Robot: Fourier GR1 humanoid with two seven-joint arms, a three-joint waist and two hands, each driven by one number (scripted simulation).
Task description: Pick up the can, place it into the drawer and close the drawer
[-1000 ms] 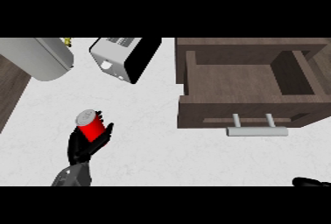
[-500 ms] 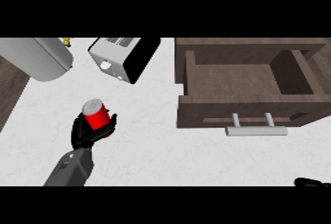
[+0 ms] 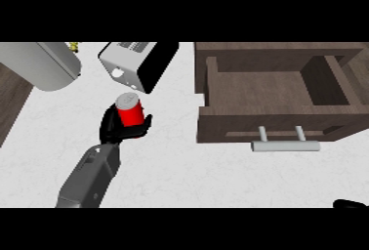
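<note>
Can [image 3: 130, 110] in left hand [image 3: 119, 128], toaster [image 3: 137, 64] beside

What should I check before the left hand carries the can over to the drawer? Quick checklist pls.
1. Left hand curled round the can: ok.
2. Can upright in the hand, silver top showing: ok.
3. Drawer open, inside bare where visible: ok.
4. Path from can to drawer over the counter, nothing in between: ok.
5. Toaster close behind the can, clearance when moving: cannot tell.
6. Right hand at the lower right edge, away from the drawer handle: ok.
</note>
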